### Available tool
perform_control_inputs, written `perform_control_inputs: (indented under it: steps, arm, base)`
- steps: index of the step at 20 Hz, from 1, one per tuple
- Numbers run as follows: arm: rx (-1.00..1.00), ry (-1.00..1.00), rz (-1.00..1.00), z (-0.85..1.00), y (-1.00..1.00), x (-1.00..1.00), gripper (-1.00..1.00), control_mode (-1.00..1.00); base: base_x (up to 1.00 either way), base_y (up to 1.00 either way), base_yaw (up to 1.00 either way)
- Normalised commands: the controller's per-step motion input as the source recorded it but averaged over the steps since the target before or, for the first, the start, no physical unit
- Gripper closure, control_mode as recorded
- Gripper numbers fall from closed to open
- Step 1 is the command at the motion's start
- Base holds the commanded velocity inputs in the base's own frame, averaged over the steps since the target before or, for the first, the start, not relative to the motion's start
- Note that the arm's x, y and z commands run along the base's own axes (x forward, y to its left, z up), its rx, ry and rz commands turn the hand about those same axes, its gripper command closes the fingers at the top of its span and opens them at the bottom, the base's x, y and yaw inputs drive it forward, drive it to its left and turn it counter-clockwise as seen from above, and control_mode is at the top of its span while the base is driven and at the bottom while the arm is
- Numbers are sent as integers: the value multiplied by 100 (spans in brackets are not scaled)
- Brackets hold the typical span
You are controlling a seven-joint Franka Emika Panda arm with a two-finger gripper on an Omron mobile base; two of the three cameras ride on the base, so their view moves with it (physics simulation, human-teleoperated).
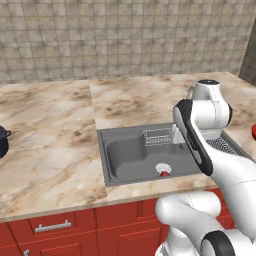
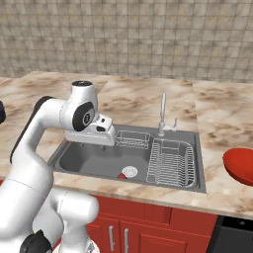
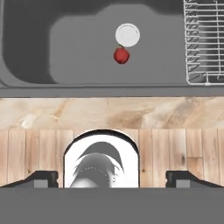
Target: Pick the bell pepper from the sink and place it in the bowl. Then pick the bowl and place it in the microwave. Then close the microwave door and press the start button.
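Red and glossy, the bell pepper (image 3: 121, 55) lies on the floor of the sink (image 1: 125, 155), touching the near edge of the round drain (image 3: 127, 35). From the left base view only a sliver of it (image 1: 164, 173) shows, below the drain; from the right base view it is a small red spot (image 2: 122, 175) just left of the drain. Its stem is too small to make out. The gripper (image 3: 111, 178) hangs above the front counter edge, well apart from the pepper, its fingers (image 3: 41, 178) spread wide with nothing between them. A wire rack (image 2: 171, 163) fills the right part of the basin, beside the faucet (image 2: 162, 116). The bowl (image 2: 240, 166) sits on the counter (image 1: 50, 150) to the right, cut off by the picture's edge. A dark blue pot (image 1: 3, 141) is likewise cut off at the left.
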Motion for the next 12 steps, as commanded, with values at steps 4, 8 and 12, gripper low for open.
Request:
perform_control_inputs:
  steps: [4,8,12]
  arm:
    - [0,29,-6,-87,-2,51,-100,-100]
    - [0,23,-3,-62,0,72,-100,-100]
    - [0,12,0,-52,0,64,-100,-100]
  base:
    - [0,0,0]
    - [0,0,0]
    - [0,0,0]
